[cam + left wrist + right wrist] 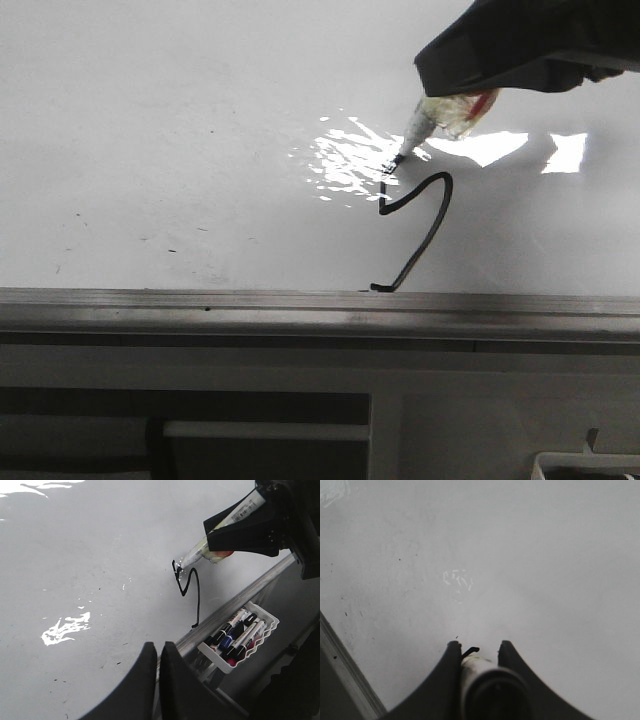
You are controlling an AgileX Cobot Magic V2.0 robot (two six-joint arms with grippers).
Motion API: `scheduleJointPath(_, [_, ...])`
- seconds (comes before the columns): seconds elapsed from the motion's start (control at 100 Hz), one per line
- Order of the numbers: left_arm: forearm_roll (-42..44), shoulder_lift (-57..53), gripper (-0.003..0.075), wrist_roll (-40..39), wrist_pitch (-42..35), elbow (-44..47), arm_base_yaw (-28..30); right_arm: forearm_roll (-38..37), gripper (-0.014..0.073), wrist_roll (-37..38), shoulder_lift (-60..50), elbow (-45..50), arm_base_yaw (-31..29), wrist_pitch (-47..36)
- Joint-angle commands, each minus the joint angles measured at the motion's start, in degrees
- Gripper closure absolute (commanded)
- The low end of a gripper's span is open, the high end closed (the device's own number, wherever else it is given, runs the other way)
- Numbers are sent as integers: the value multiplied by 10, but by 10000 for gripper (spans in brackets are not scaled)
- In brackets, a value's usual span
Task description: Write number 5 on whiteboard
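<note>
The whiteboard [180,140] fills the front view, with a grey edge rail [300,305] along its near side. A black marker line, the number 5 [432,215], runs from the marker tip down, hooks right and slants back to the rail; it also shows in the left wrist view [192,587]. My right gripper [440,75] is shut on a white marker [435,115] whose tip touches the board at the top of the line. In the right wrist view the gripper [479,647] holds the marker [485,680] over the board. My left gripper [159,652] is shut and empty, above the board's edge.
A white tray [260,647] holding several markers hangs below the rail [235,602], near the right arm. Grey cabinet panels [480,420] lie below the rail in the front view. Glare patches [345,160] sit on the board beside the marker tip.
</note>
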Motion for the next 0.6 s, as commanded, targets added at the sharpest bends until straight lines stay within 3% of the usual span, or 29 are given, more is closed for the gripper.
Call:
scheduleJointPath(0.0, [-27,-1,741,-4,-3,-16,1,69,650,-74,-3,-15,-7,-101])
scheduleJointPath(0.09, [-27,-1,741,-4,-3,-16,1,110,652,-132,-3,-13,-7,-142])
scheduleJointPath(0.42, [-27,-1,741,-4,-4,-16,1,110,664,-133,-16,-9,-7,-187])
scheduleJointPath(0.59, [-27,-1,741,-4,-4,-16,1,110,664,-133,-16,-9,-7,-150])
